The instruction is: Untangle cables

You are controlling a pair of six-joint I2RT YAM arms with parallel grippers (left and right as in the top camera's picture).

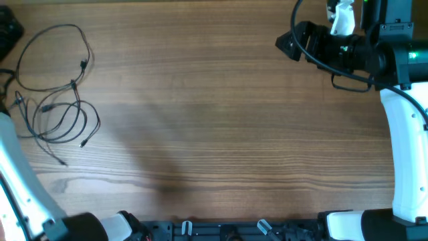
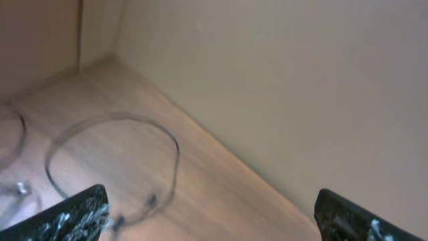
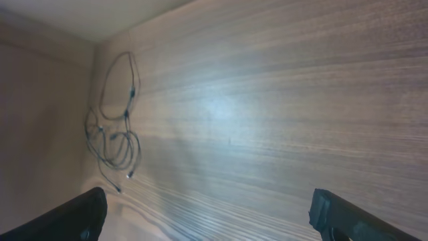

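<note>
The cables [image 1: 72,86] are thin black cords lying in loose overlapping loops at the table's left end, with small plug ends sticking out. They also show in the right wrist view [image 3: 120,144], far off. In the left wrist view one blurred loop [image 2: 175,150] lies just ahead of my left gripper [image 2: 214,217], which is open wide and empty, high over the table. My right gripper [image 1: 289,43] is at the far right, well away from the cables; in its wrist view it [image 3: 207,214] is open and empty.
The wooden table [image 1: 221,120] is bare between the cables and the right arm. A beige wall [image 2: 301,80] borders the table's far edge. My left arm's white link [image 1: 17,174] runs along the left edge.
</note>
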